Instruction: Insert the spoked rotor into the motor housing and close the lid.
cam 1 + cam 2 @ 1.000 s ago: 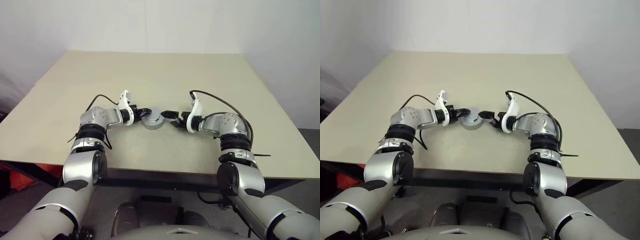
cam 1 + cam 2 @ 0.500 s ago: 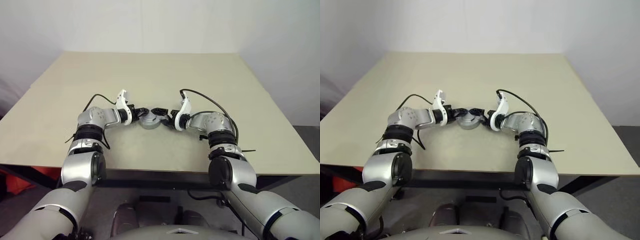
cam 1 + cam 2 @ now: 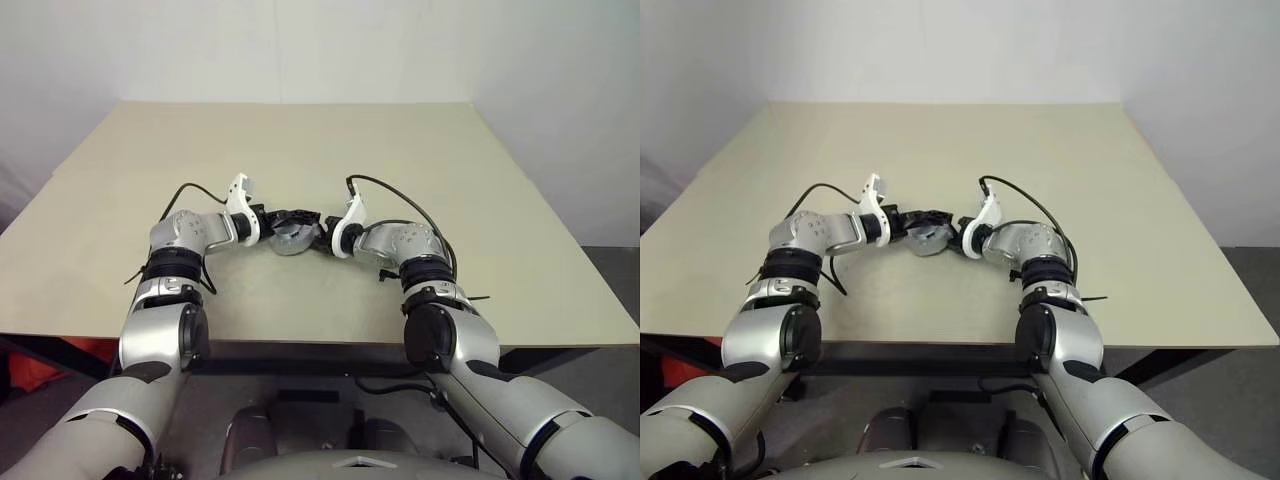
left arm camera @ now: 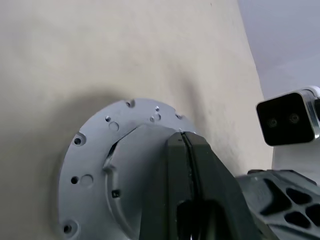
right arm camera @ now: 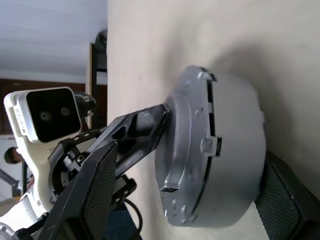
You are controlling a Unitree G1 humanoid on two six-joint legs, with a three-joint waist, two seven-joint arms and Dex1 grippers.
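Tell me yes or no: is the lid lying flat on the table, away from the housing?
No. In the right wrist view the lid sits against the motor housing, held by the left gripper.

Right gripper (image 5: 185,200) moved across the table (image 3: 500,170) toward the left gripper (image 3: 272,216), now with wide-spread fingers (image 5: 100,185) on both sides of the motor housing (image 5: 235,150), no more apart from it.
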